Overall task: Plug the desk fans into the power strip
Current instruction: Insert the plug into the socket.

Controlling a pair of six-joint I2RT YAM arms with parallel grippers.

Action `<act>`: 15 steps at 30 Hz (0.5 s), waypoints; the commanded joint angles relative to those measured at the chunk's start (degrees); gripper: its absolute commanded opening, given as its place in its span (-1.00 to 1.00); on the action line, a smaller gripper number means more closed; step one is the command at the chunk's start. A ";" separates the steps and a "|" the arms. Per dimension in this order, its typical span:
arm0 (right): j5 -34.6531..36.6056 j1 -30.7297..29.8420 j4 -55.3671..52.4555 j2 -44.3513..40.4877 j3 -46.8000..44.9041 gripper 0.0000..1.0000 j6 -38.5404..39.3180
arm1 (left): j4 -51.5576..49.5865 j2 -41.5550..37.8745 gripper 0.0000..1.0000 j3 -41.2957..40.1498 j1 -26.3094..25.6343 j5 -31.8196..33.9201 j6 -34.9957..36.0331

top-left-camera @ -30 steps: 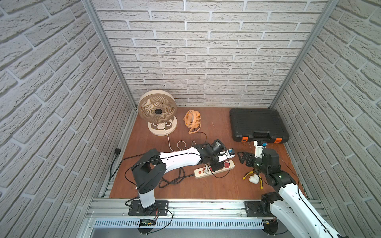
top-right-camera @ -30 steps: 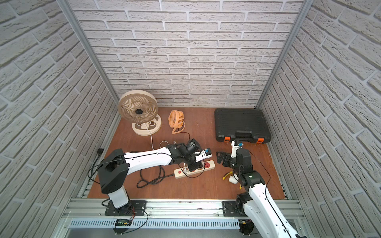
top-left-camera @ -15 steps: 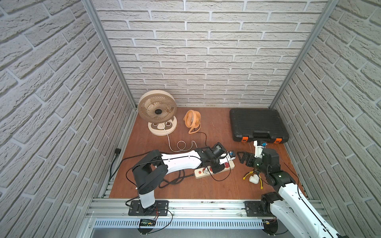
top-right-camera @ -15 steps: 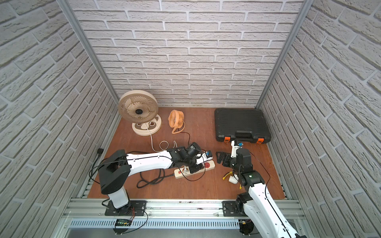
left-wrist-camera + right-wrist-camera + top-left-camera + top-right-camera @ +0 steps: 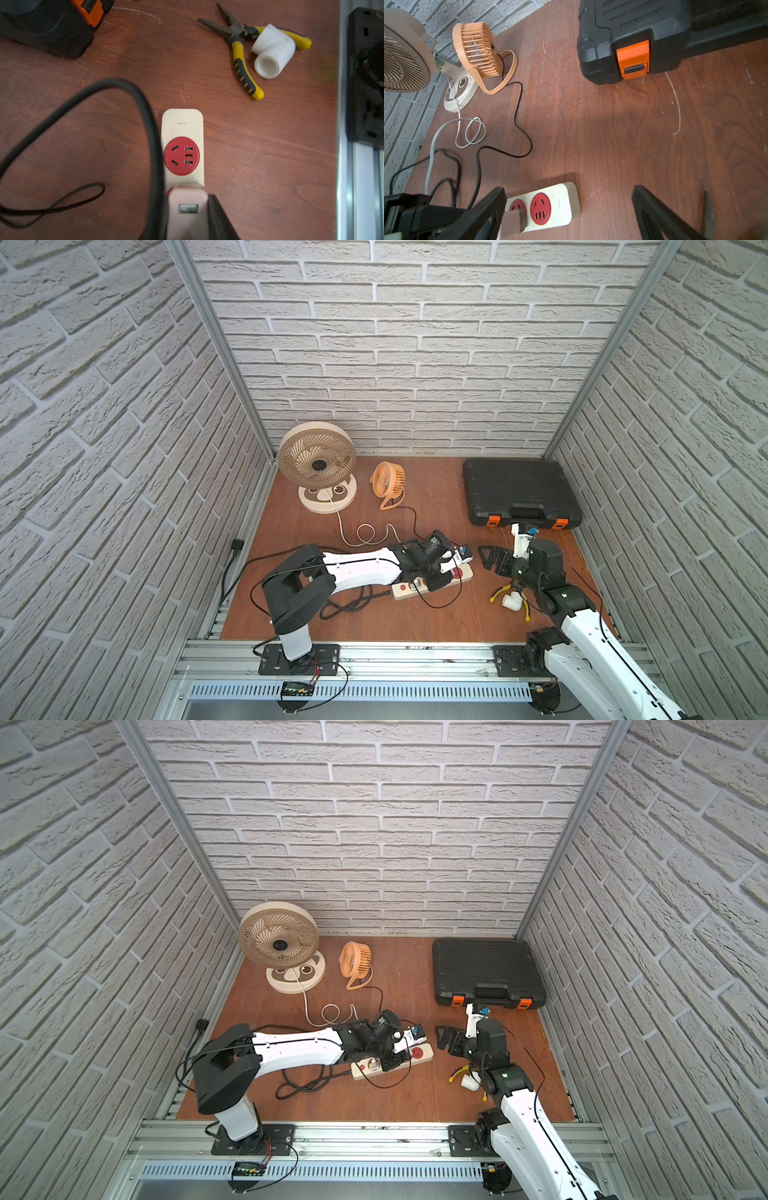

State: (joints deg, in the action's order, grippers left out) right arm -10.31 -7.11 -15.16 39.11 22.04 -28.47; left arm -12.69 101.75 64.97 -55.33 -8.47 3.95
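Pressing the pink adapter (image 5: 188,197) straight down, prongs square to its red socket, looks the surest way to seat it. The left pincer (image 5: 188,218) is clamped on it over the power strip (image 5: 182,122), which lies on the table (image 5: 374,626) between both arms. The right pincer (image 5: 484,558) gapes wide beside the strip's end. Counted: two fans, namely cream fan (image 5: 316,464) and orange fan (image 5: 388,480), one strip, one black case (image 5: 519,489), one pliers (image 5: 241,62), one white elbow (image 5: 272,52).

Bimanual pose: left arm stretched low, left gripper (image 5: 188,199) jaws clamped on pink adapter (image 5: 187,220) between them, right arm folded, right gripper (image 5: 486,559) jaws wide apart
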 commanded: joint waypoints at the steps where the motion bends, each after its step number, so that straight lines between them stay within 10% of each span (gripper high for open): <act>1: -0.52 0.45 2.78 0.00 -0.84 0.98 -0.54 | -2.40 5.51 -1.00 -5.56 -0.14 3.62 -0.97; 15: -1.11 0.69 3.35 0.53 -0.95 0.98 -0.78 | 1.78 6.10 -1.00 -12.64 -0.47 5.94 -5.18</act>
State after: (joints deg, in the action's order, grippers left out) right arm -10.68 -6.92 -14.33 39.86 21.89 -28.75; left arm -1.83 100.42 57.52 -55.64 -7.64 0.51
